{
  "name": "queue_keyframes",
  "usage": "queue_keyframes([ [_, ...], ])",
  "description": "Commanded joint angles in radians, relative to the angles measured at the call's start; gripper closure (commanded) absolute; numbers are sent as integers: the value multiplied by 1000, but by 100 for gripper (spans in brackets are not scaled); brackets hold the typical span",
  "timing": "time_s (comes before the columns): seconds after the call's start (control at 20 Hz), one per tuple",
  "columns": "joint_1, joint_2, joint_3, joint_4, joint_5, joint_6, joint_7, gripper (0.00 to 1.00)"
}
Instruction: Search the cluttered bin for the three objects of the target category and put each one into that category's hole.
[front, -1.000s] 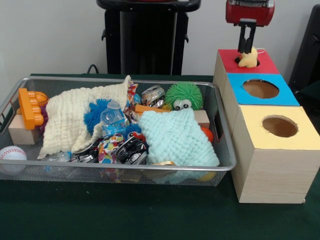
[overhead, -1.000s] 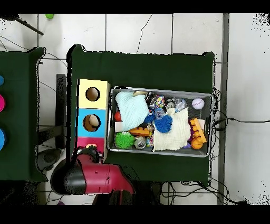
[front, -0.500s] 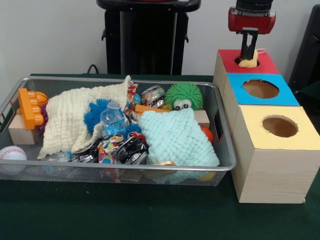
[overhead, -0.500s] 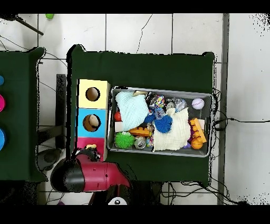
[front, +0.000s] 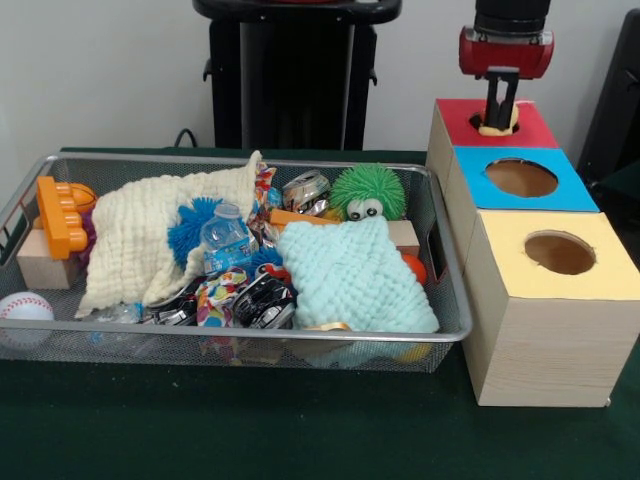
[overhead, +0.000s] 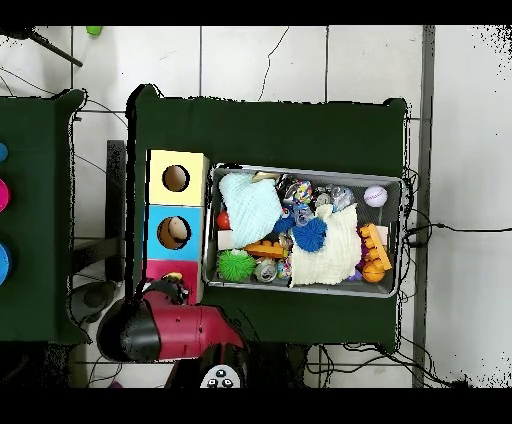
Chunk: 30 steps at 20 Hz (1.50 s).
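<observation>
**Gripper at the red box's hole, pale yellow item mostly inside**

Landmark = red-faced box (front: 490, 122), at the far end of the box row in the front view.

- Gripper (front: 499, 118): straight above the red-faced box, tips down at the hole (front: 478, 122). Fingers look close together at a pale yellow object (front: 495, 128); can't tell whether they grip it, press on it or are just next to it.
- Pale yellow object: sits in the hole, only its top shows above the red face.
- Blue-faced box (front: 522, 178): touching the red-faced box on its near side. Yellow-faced box (front: 556, 255) next, nearest the camera.
- Bin (front: 30, 182): on the green counter (front: 300, 430), just beside the box row, left of the red-faced box in the front view. Full of clutter: cream cloth (front: 140, 240), mint knitted cloth (front: 350, 275), green spiky ball with eyes (front: 366, 190), small water bottle (front: 226, 238), blue spiky ball (front: 190, 225), orange toy brick (front: 58, 214), baseball (front: 24, 312).
- Overhead view: red arm (overhead: 170, 330) covers part of the red-faced box; gripper partly visible there.
</observation>
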Motion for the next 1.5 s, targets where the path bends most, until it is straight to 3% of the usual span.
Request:
queue_keyframes([
  [0.05, -17, 118, 84, 3, -9, -100, 169, 100],
  [0.55, -27, 180, 74, -27, -31, -155, 146, 100],
  [0.65, -28, 132, 74, -8, -22, -108, 142, 100],
  [0.9, -35, -74, 77, 46, 3, 111, 117, 100],
  [1.2, -38, -250, 64, 37, 25, 382, 104, 100],
  [1.4, -42, -328, 60, 19, 35, 522, 96, 100],
  [1.5, -48, -341, 58, 11, 32, 544, 80, 100],
])
